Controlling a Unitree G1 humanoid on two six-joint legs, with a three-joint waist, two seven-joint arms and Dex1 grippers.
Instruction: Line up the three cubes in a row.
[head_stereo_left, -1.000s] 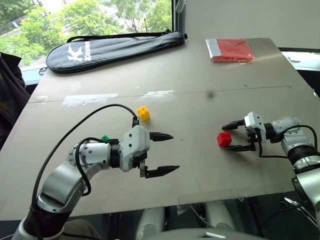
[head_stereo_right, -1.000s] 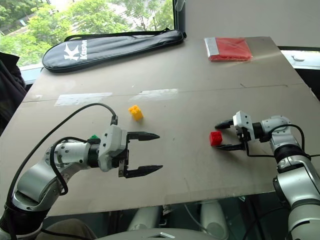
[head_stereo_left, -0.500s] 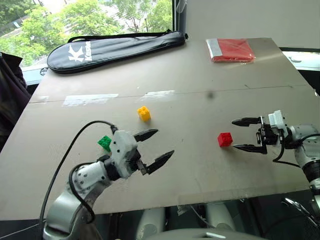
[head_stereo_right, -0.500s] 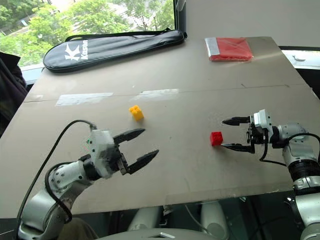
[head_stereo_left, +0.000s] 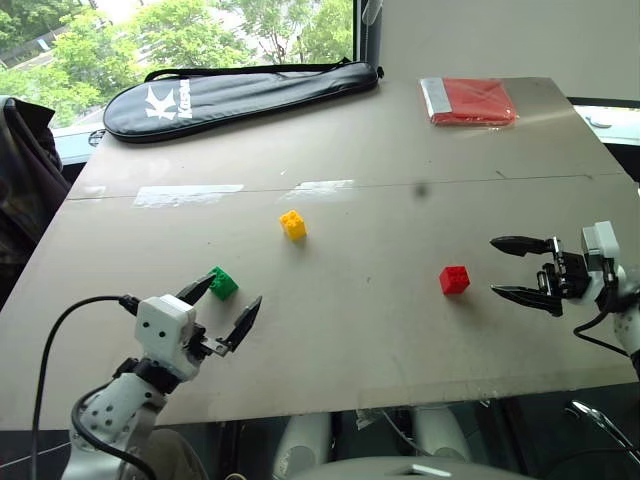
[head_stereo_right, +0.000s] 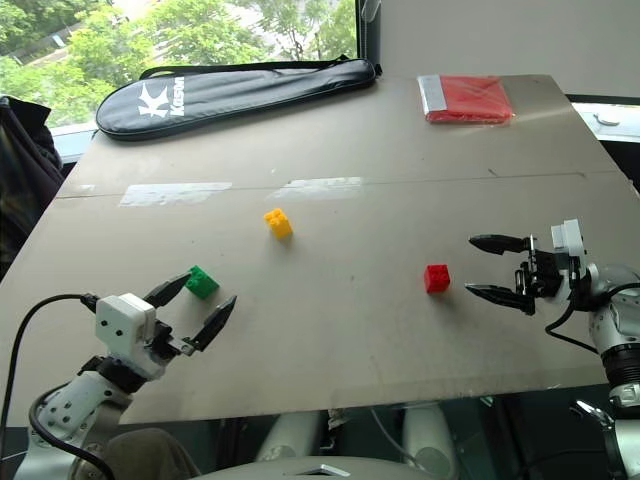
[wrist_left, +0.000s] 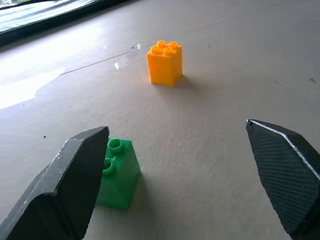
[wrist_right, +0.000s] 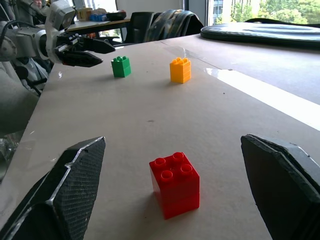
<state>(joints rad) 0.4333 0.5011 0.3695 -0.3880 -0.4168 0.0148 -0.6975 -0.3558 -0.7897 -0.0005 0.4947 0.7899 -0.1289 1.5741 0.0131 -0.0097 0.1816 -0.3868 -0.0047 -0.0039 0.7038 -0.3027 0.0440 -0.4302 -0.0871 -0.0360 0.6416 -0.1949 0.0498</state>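
sitting apart: one yellow cube (head_stereo_left: 292, 224), one green cube (head_stereo_left: 223, 283), one red cube (head_stereo_left: 454, 279).

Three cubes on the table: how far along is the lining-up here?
Nothing looks done: the green cube, yellow cube and red cube stand apart, forming a bent line rather than a row. In hand: nothing; the left gripper is open beside the green cube, the right gripper open near the red one. Left: moving at least one cube into line.

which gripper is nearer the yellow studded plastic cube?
Left. The left gripper sits near the table's front edge beside the green cube; the right gripper is beyond the red cube from the yellow studded plastic cube.
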